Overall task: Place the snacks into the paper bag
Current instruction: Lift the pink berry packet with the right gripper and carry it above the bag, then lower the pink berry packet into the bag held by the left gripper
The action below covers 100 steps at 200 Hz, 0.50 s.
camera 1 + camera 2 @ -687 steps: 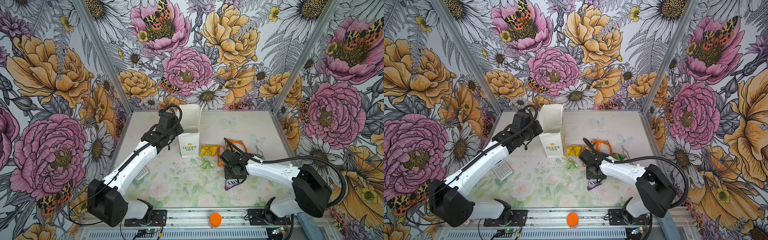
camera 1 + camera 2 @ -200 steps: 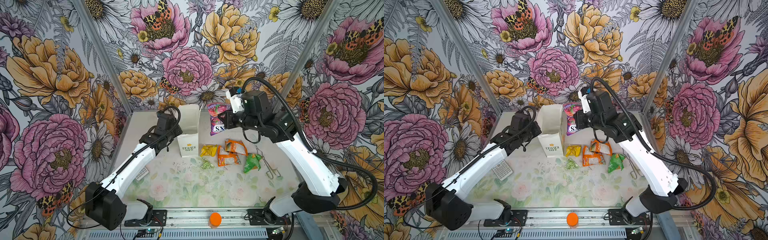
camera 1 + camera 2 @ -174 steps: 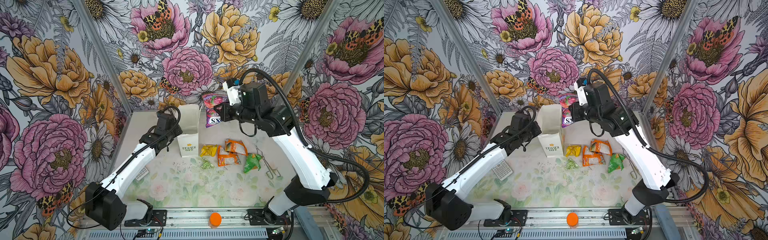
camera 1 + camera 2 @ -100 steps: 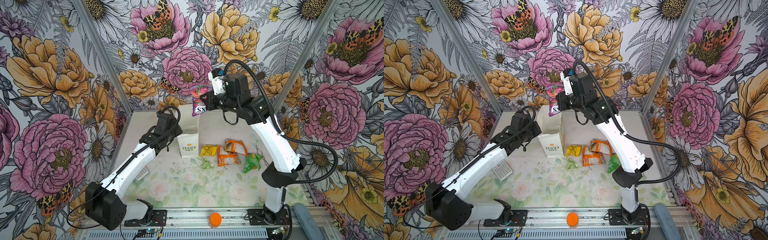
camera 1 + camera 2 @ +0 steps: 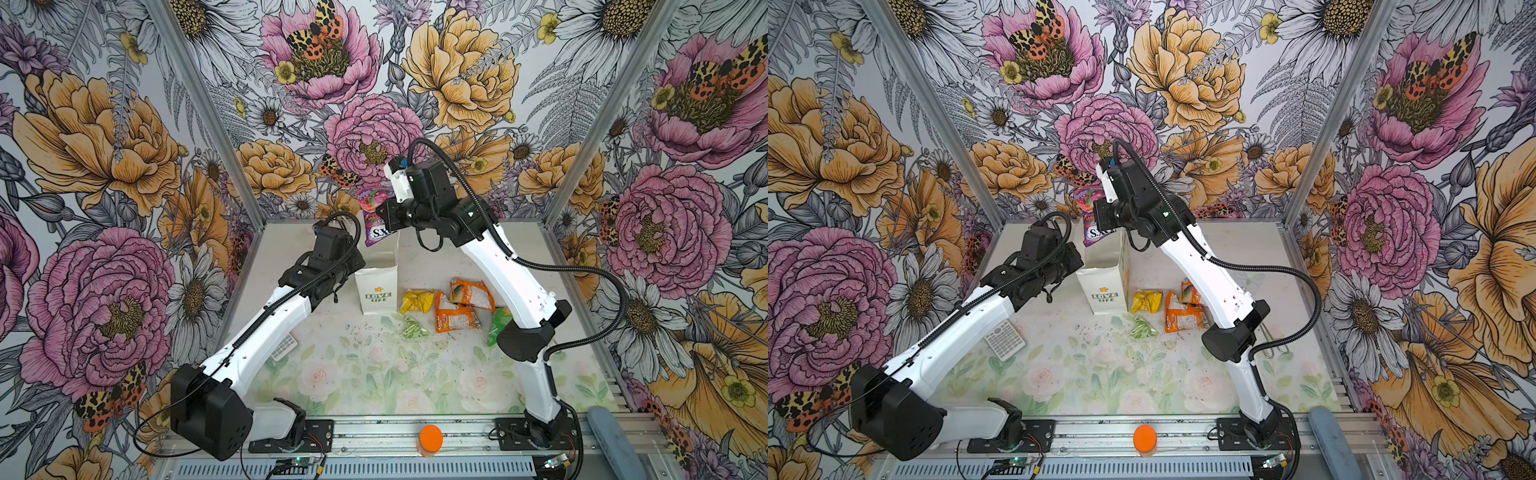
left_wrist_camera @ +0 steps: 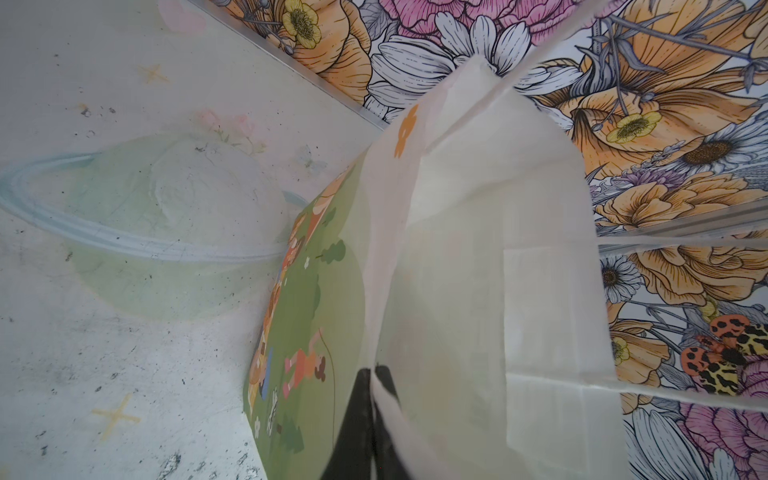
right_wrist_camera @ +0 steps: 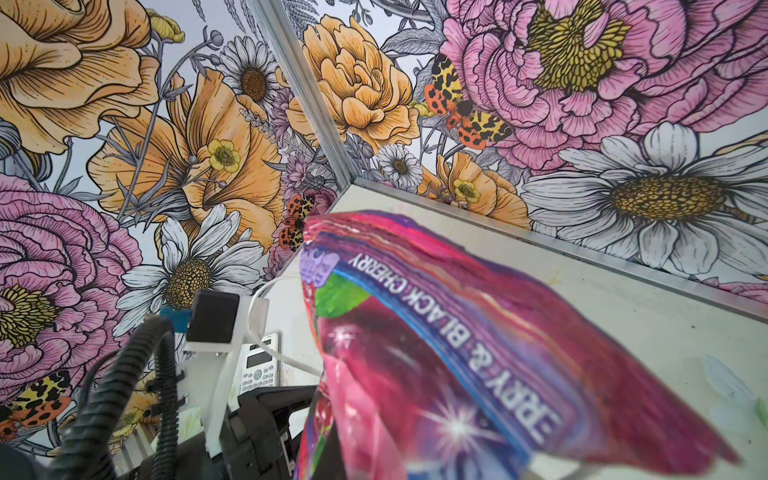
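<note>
Jaws pinch: left gripper (image 6: 374, 372) the bag (image 5: 376, 286) rim; right gripper (image 5: 383, 216) one purple packet (image 5: 374, 228) above it; five packets (image 5: 455, 313) lie outside.

Bold floral wallpaper (image 5: 104, 145) rises on three sides of the pale table (image 5: 374, 374), whose faded print seems flecked with dirt.

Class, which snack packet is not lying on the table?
The purple packet: it alone is in the air, held by the right gripper over the bag.
</note>
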{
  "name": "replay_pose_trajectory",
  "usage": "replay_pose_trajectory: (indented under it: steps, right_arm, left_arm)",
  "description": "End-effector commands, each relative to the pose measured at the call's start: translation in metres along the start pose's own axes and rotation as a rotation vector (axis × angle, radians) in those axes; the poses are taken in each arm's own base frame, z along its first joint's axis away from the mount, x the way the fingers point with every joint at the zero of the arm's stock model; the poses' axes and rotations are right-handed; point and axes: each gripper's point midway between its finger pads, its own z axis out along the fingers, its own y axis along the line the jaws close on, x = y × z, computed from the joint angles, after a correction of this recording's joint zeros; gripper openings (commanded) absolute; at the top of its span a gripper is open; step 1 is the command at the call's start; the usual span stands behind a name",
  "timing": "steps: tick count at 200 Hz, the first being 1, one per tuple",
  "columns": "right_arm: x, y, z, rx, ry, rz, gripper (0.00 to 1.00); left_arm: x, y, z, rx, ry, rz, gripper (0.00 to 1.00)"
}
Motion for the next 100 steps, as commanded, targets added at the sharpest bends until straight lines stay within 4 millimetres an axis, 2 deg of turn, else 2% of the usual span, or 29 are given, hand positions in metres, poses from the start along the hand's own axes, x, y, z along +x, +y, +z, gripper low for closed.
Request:
replay_pose_trajectory:
  steps: [1, 100]
  right_arm:
    - [-0.009, 0.003, 0.002, 0.004, -0.046, -0.026, 0.0]
    - [0.028, -0.012, 0.027, 0.111, 0.054, -0.092, 0.0]
  left_arm:
    - [0.001, 0.002, 0.0, 0.009, 0.007, -0.008, 0.0]
    - [0.001, 0.002, -0.001, 0.018, 0.005, -0.016, 0.0]
